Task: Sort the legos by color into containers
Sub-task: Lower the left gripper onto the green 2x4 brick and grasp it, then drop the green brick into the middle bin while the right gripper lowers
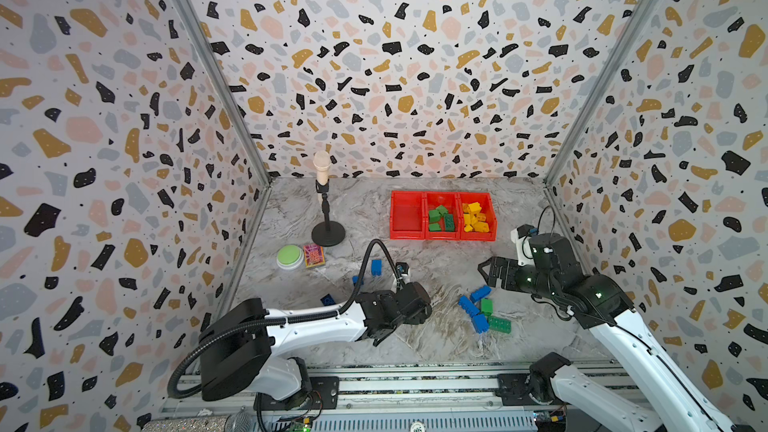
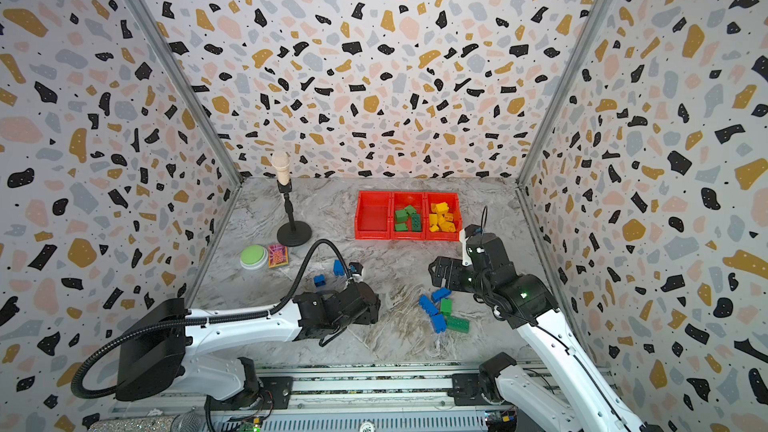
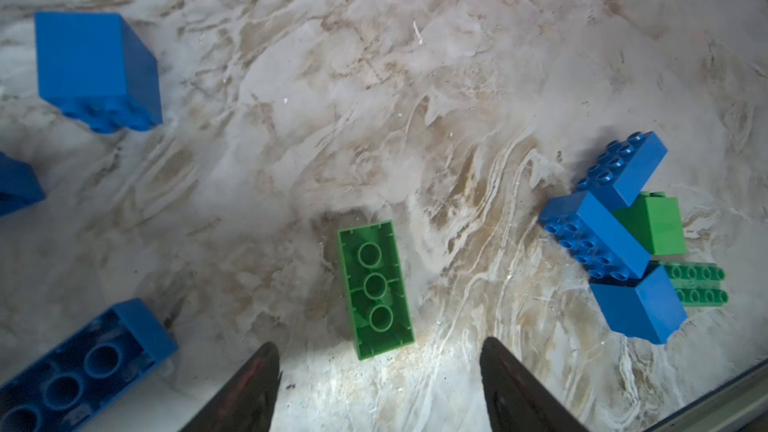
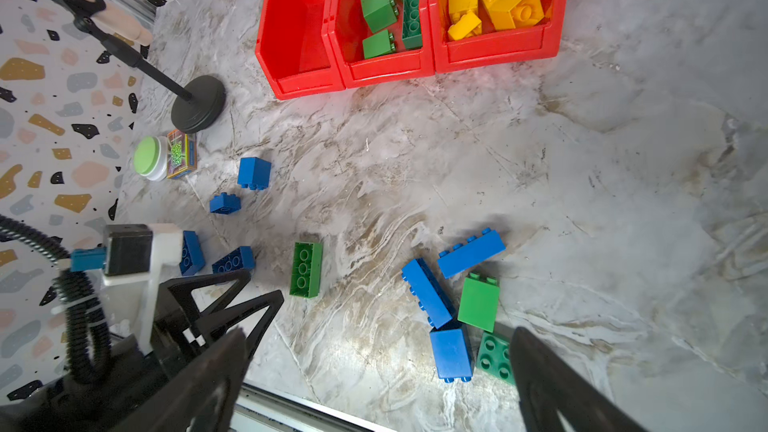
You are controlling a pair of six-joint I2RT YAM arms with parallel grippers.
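Three joined red containers (image 1: 405, 234) stand at the back right: the left one empty, the middle holding green legos (image 1: 441, 218), the right holding yellow legos (image 1: 476, 216). A long green lego (image 3: 376, 288) lies studs-down just ahead of my left gripper (image 3: 380, 344), which is open with nothing between its fingers. In both top views the left wrist hides that brick. Blue and green legos (image 1: 480, 311) lie in a heap right of it. My right gripper (image 1: 486, 274) hovers open and empty above that heap (image 4: 451, 305). Loose blue legos (image 1: 376, 266) lie further left.
A black microphone stand (image 1: 327, 234) rises left of the containers. A round green button (image 1: 289, 255) and a small patterned box (image 1: 313, 254) sit near the left wall. Patterned walls close three sides, and a metal rail (image 1: 374, 371) runs along the front.
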